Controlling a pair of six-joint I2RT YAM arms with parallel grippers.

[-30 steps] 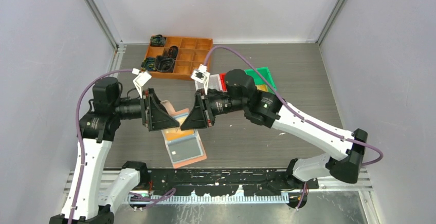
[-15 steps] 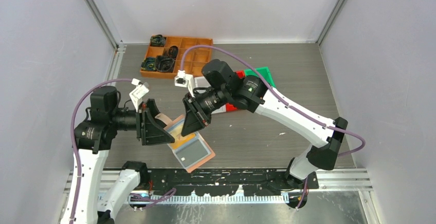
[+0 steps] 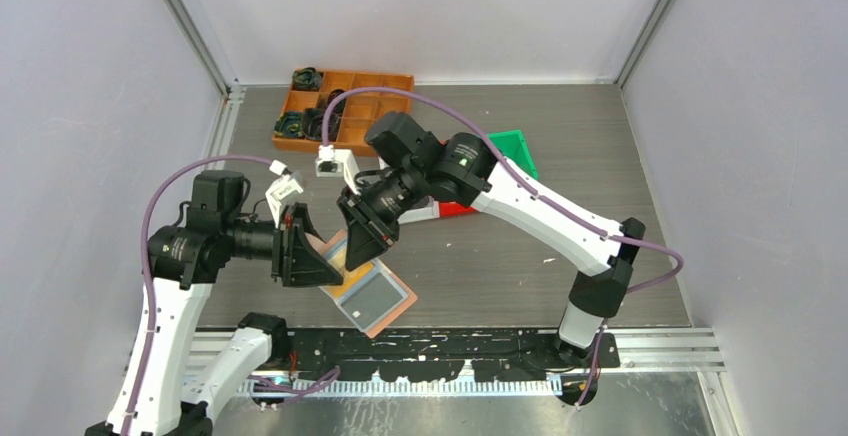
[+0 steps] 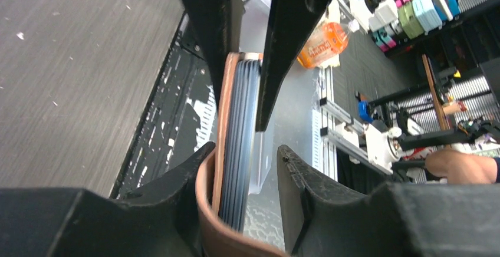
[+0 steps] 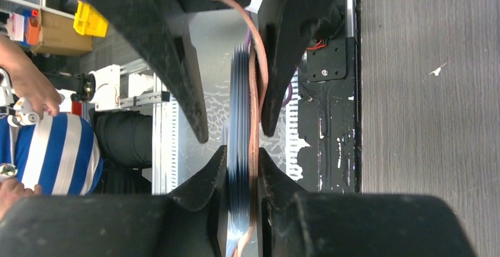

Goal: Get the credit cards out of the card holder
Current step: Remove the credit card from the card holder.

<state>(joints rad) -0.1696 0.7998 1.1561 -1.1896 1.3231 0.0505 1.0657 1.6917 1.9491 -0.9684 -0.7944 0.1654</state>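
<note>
Right pincer (image 5: 242, 152) grips the card holder (image 3: 372, 296) (lifted, tilted); left pincer (image 4: 246, 151) has narrowed around it, not yet clamped.

Both arms bend inward, tips meeting. The right gripper (image 5: 242, 152) is pinching the card holder (image 3: 374, 297), and the left gripper (image 4: 244, 151) loosely straddles it, one side gapped.

Salmon-pink card holder (image 3: 368, 294), bluish clear sleeves (image 4: 239, 145), orange tray (image 3: 385, 87), green box (image 3: 510, 146), streaked grey table (image 3: 600, 156)
</note>
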